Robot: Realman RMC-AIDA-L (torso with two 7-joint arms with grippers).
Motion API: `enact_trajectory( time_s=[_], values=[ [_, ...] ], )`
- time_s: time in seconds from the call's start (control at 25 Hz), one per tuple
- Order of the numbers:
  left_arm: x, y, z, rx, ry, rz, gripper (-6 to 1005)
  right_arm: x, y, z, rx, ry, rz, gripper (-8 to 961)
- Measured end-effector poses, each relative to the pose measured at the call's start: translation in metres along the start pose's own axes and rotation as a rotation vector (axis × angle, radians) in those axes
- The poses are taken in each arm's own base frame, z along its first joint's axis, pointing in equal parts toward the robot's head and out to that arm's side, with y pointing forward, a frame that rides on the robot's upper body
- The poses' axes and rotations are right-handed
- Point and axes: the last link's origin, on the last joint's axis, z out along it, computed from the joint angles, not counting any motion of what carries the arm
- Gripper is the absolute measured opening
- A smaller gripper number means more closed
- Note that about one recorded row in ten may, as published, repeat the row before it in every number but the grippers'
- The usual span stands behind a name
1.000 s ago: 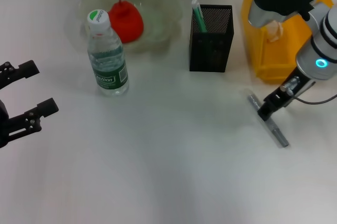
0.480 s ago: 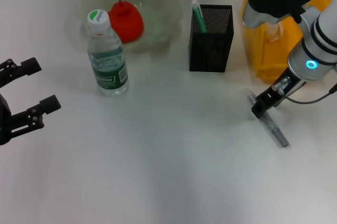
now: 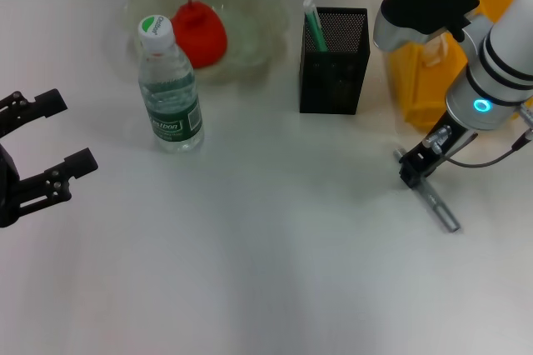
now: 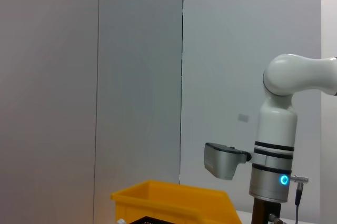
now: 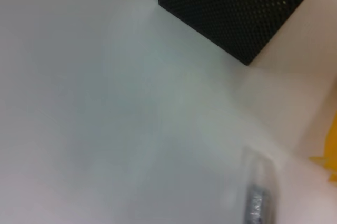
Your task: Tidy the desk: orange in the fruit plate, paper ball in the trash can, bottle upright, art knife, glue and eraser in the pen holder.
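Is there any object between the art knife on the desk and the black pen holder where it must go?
Nothing visible does. The art knife lies under the right gripper, and only bare desk separates it from the pen holder.

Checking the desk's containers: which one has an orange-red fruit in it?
The clear fruit plate at the back, behind the bottle, holds the orange. The black mesh pen holder holds only a green stick; the trash can is yellow.
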Motion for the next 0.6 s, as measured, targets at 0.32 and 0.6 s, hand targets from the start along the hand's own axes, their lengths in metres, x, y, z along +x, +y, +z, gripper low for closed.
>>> enact_trajectory(
  time_s=[0.32,0.6],
  values=[
    [0.001,-0.001,-0.001,0.004,0.000,0.003,812,-0.004,-0.001,-0.011,0.004,-0.042,-0.017,179],
    [0.000,-0.001,-0.003,0.013,0.000,0.001,813,-0.012,0.019,-0.080,-0.065,-0.314,-0.115,141]
  ],
)
